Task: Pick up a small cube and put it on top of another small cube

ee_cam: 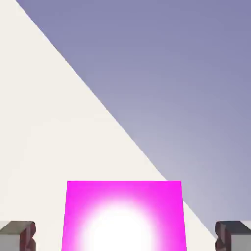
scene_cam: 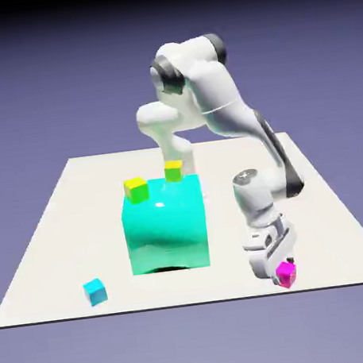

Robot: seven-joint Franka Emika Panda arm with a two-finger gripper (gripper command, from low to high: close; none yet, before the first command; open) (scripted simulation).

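The small cube (scene_cam: 286,272), bright magenta, rests on the white table (scene_cam: 70,222) close to its front edge, at the exterior view's right. My gripper (scene_cam: 280,267) is lowered over it, pointing down, with a finger on either side. In the hand view the cube (ee_cam: 122,215) fills the bottom middle, between the two grey fingertips (ee_cam: 19,236). A strip of table shows between each fingertip and the cube's sides, so the gripper (ee_cam: 125,238) is open around the cube and not touching it.
A big teal block (scene_cam: 165,227) stands mid-table, to the exterior view's left of the gripper. Two yellow-green cubes (scene_cam: 136,189) (scene_cam: 174,170) sit at its top, the farther one at its back edge. A tiny cyan cube (scene_cam: 95,291) lies near the front left edge.
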